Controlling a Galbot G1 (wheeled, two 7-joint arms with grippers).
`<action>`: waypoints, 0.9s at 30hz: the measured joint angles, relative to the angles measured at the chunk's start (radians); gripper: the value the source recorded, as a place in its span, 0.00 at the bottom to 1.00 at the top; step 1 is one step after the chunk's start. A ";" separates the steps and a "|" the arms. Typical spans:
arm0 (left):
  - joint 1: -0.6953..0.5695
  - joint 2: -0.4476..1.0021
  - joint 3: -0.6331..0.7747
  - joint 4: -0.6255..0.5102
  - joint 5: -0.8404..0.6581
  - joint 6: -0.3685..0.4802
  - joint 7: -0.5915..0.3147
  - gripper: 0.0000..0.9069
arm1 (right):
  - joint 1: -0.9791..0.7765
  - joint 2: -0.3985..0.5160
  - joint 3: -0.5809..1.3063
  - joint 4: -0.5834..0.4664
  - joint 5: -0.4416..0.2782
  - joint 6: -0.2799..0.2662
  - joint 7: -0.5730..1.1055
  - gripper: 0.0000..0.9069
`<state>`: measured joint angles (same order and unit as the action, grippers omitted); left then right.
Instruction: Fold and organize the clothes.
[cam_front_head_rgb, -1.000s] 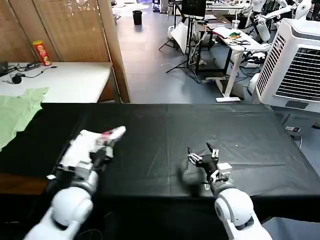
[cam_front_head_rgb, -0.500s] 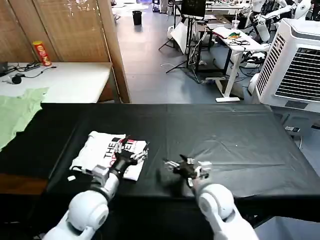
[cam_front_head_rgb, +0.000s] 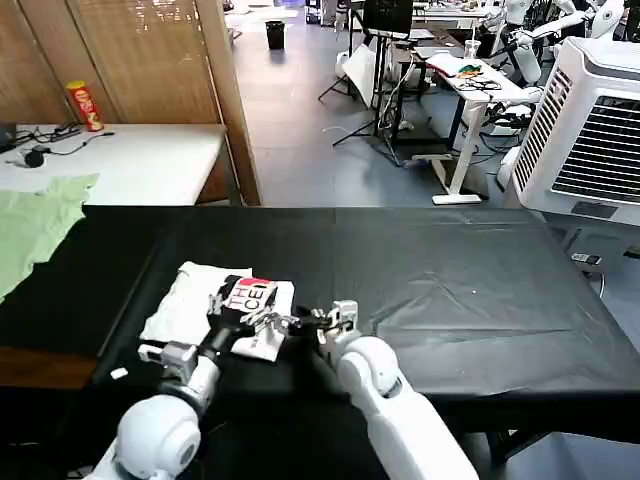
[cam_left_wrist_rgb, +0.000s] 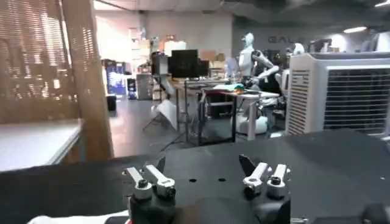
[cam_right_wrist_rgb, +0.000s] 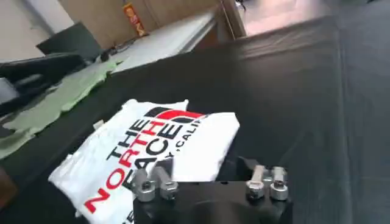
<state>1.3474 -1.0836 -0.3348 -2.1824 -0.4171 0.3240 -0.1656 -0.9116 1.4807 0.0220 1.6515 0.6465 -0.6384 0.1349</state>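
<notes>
a black-covered table (cam_front_head_rgb: 480, 290) holds the folded white t-shirt (cam_front_head_rgb: 190, 300) near its left front edge, logo up. the left gripper (cam_front_head_rgb: 262, 322) hovers splayed and empty while the right gripper, down at table level, closes at its right edge, probably to square the fold.

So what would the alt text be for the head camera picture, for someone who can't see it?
A folded white T-shirt with black and red lettering lies on a black table, with the robot's left gripper over its near corner and the right gripper close beside it. A pale green garment lies off to the left.
</notes>
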 joint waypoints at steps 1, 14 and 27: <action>0.003 0.000 -0.004 -0.002 -0.004 0.000 0.000 0.97 | 0.000 0.002 0.001 -0.006 0.000 0.002 -0.002 0.00; 0.037 -0.005 -0.050 0.020 -0.003 -0.030 -0.002 0.97 | 0.019 -0.111 0.107 0.007 0.022 0.012 -0.060 0.23; 0.094 0.001 -0.065 0.064 0.010 -0.115 -0.049 0.97 | -0.147 -0.332 0.212 0.203 -0.217 0.181 -0.037 0.97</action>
<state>1.4411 -1.0826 -0.4001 -2.1185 -0.4071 0.2089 -0.2149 -1.0582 1.1484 0.2335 1.8541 0.4299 -0.4571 0.0978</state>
